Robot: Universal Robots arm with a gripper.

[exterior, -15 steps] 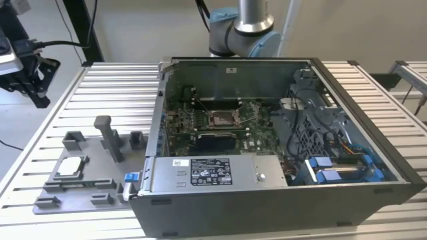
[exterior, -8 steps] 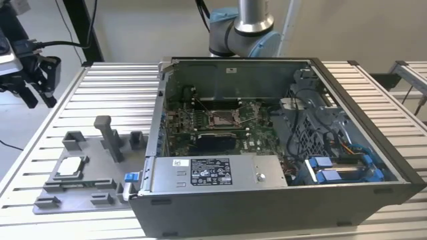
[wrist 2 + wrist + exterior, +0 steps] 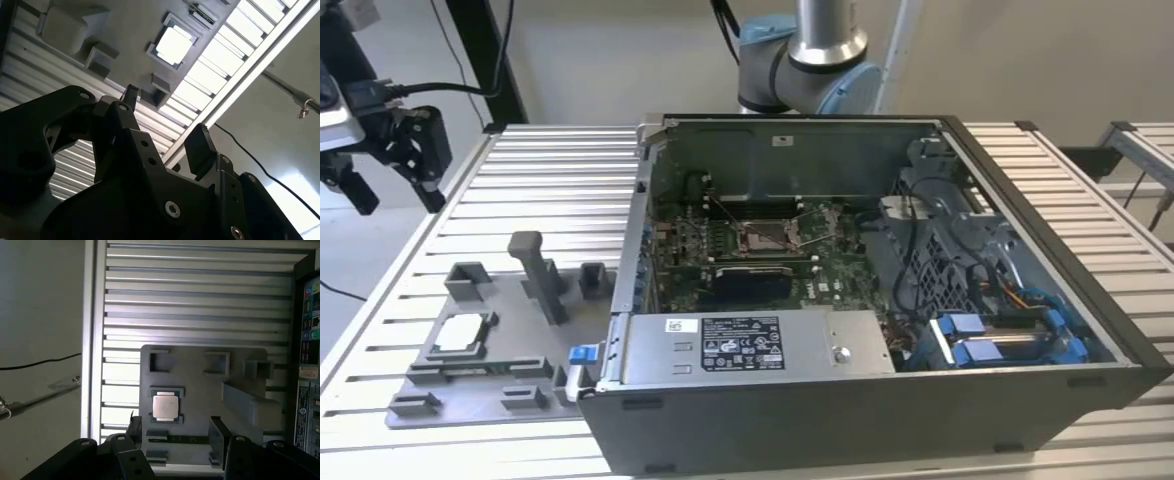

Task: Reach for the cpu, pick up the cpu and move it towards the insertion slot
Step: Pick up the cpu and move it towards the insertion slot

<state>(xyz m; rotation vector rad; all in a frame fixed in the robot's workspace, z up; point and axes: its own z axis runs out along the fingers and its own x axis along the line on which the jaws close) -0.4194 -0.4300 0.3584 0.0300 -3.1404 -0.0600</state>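
Note:
The cpu [image 3: 463, 333] is a small silvery square chip lying flat in a recess of the grey plastic tray [image 3: 520, 345], on the slatted table at the exterior view's left. Both wrist views show the cpu [image 3: 165, 406] [image 3: 174, 45] in the tray [image 3: 200, 390] beyond the fingertips. My gripper [image 3: 396, 190] [image 3: 175, 430] [image 3: 165, 120] hangs high above the table, well apart from the chip, open with nothing between its black fingers. The insertion slot [image 3: 767, 235] is a shiny metal-framed socket on the motherboard inside the open computer case.
The open computer case [image 3: 881, 400] takes up the middle and the exterior view's right of the slatted table [image 3: 547, 180]. Grey upright blocks [image 3: 540, 275] stand on the tray. The arm's base [image 3: 807, 60] rises behind the case. A cable [image 3: 40, 362] runs across the floor.

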